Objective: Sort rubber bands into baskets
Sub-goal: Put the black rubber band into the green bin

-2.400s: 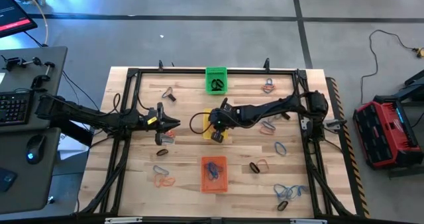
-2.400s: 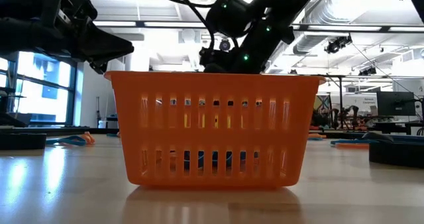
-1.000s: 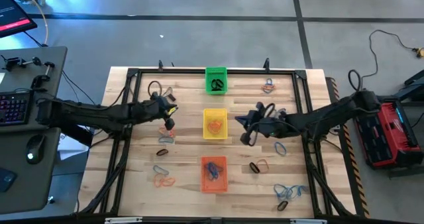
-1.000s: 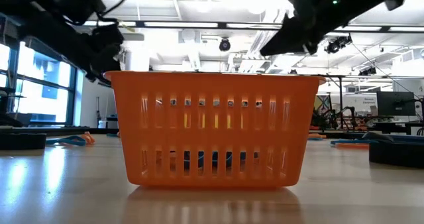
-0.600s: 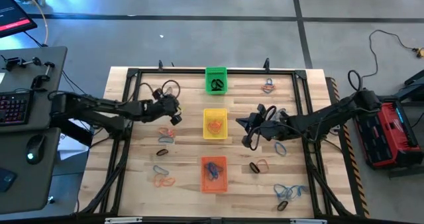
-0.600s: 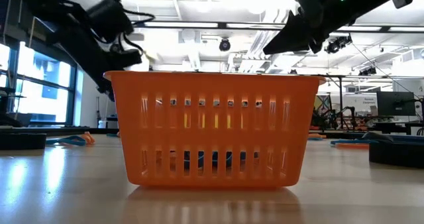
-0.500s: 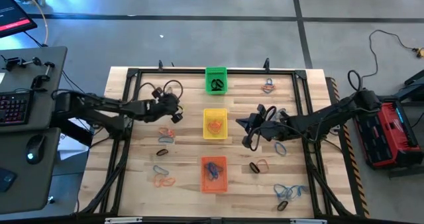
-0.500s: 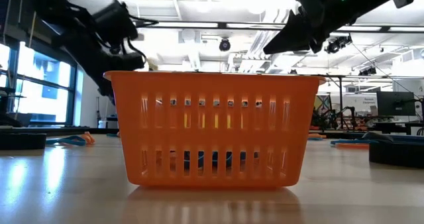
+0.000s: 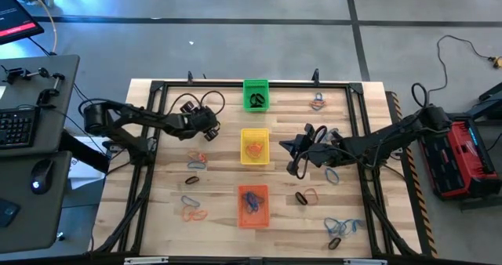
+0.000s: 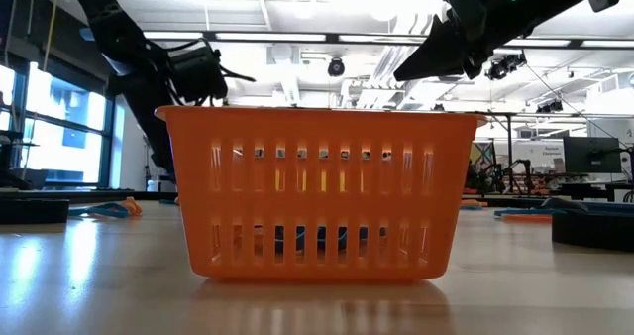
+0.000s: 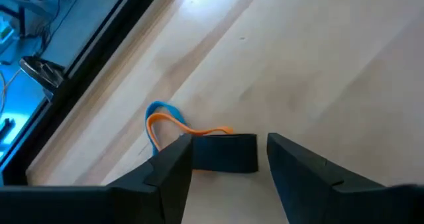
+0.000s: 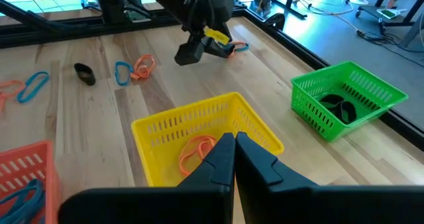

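Pick-up step: left claw (image 11: pixel 228 177) part open, empty, above black, orange and blue rubber bands (image 11: pixel 199 136); next, descend and close. Right claw (image 12: pixel 232 161) shut, empty.

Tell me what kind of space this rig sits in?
Likely a robotics lab or workshop. The wooden table stands on a bare concrete floor, a desk with a keyboard and mouse sits beside it, and the low view shows exposed ceiling ducts over open workstations.

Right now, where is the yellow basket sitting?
In the high view the yellow basket stands mid-table, between the green basket at the far edge and the orange basket nearer the camera side, with the right gripper just beside it.
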